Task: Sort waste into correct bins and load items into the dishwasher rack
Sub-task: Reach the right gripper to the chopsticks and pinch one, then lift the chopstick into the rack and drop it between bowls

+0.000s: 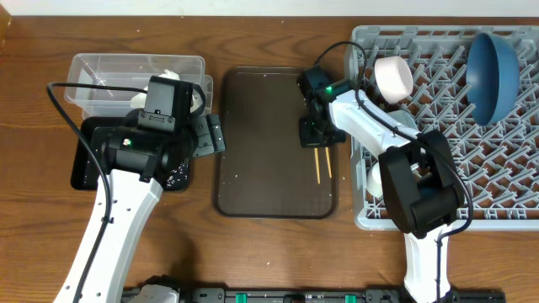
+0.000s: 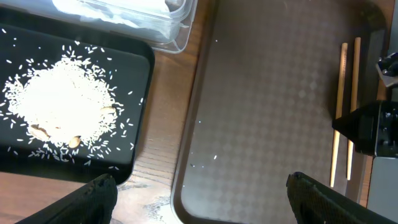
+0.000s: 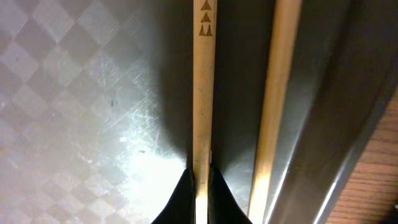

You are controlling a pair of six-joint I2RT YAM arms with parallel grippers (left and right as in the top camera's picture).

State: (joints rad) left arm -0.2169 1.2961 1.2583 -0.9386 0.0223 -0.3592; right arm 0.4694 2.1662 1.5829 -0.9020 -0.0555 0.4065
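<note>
Two thin wooden chopsticks [image 1: 322, 163] lie side by side at the right edge of the brown serving tray [image 1: 261, 126]. My right gripper [image 1: 313, 135] is down on them. In the right wrist view it [image 3: 201, 186] is shut on the left chopstick [image 3: 203, 93], while the other chopstick [image 3: 277, 93] lies free beside it. My left gripper [image 2: 200, 186] hangs open over the gap between the black tray [image 2: 144, 93] and the brown tray, holding nothing. A rice pile [image 2: 59, 102] lies in the black tray. White tissue [image 1: 173, 77] sits in the clear tub [image 1: 109, 67].
The grey dishwasher rack [image 1: 505, 168] fills the right side. It holds a dark blue bowl [image 1: 493, 76] at the back and a white bowl [image 1: 393, 77] at its left edge. My right arm reaches across the rack's left wall.
</note>
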